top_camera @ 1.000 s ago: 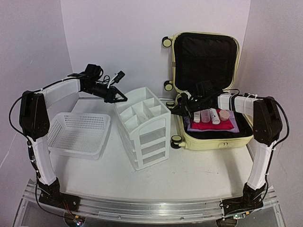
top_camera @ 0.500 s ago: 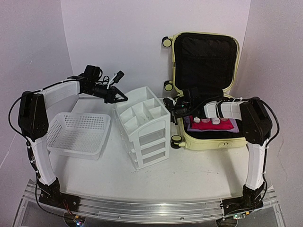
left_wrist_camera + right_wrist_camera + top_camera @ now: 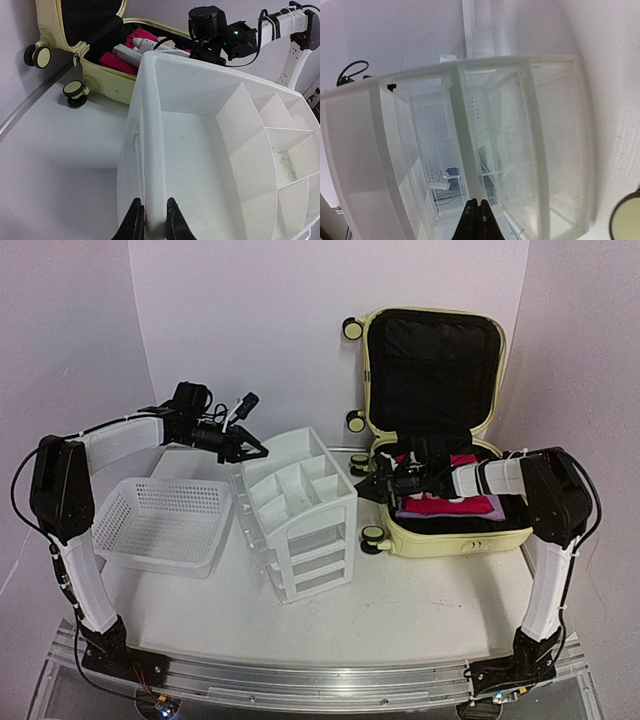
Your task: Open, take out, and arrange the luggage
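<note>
Left claw (image 3: 153,207) is pinching the white plastic drawer unit (image 3: 300,510), right claw (image 3: 477,205) closed empty; pale yellow hard-shell suitcase (image 3: 450,538) lying open, seemingly unemptied.

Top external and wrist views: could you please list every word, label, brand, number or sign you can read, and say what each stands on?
No text can be read in any view.
Small white tubes in the pale yellow hard-shell suitcase: any print is too small and blurred to read.
White plastic drawer unit: no lettering shows.
White mesh plastic basket: no lettering shows.
</note>
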Robot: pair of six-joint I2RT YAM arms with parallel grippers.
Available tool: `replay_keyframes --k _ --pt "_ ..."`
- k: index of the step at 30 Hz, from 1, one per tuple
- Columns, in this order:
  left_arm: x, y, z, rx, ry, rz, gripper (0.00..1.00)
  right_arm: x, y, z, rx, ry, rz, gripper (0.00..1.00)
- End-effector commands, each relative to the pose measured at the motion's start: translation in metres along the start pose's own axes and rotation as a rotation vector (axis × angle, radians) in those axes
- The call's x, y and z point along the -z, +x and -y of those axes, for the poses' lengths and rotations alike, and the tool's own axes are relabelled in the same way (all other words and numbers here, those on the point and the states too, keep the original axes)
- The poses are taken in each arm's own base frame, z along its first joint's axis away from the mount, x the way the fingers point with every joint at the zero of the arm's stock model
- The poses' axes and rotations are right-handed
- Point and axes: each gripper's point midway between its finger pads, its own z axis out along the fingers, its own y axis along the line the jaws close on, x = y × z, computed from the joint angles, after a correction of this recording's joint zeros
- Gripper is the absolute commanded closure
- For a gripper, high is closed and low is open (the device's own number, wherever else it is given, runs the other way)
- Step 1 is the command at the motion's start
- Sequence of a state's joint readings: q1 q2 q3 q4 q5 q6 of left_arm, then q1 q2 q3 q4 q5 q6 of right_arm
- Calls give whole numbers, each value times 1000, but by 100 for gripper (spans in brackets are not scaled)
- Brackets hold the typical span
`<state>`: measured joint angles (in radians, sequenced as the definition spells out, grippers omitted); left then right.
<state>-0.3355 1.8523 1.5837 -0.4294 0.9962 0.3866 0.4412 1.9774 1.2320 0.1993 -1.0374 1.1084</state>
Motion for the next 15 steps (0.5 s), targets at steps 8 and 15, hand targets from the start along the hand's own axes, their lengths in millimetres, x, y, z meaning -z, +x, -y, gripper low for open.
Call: replay_keyframes --k 8,15 --pt "35 -73 55 -184 109 199 100 9 4 5 97 49 8 100" --pt "38 -78 58 -194 109 209 100 -17 24 0 115 39 -71 100"
